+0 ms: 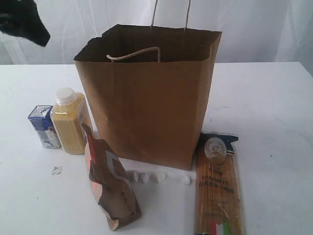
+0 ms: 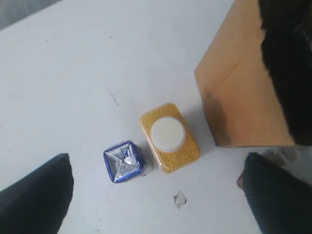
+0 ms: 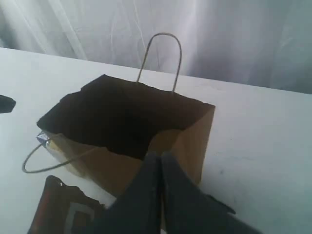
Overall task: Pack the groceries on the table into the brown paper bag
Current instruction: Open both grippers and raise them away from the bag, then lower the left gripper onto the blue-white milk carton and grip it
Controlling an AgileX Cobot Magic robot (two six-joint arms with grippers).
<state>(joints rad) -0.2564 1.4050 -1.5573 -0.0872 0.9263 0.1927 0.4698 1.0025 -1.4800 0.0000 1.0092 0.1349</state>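
One brown paper bag stands open on the white table. To its left in the exterior view stand one yellow-filled bottle and one blue-white carton, side by side. One foil pouch stands before the bag, and one spaghetti packet lies flat at its right corner. Perhaps four or five white crumbs lie at the bag's foot. A pale curtain hangs behind. The left gripper hangs above the bottle and carton, fingers wide apart and empty. The right gripper hovers by the bag's mouth, fingers pressed together.
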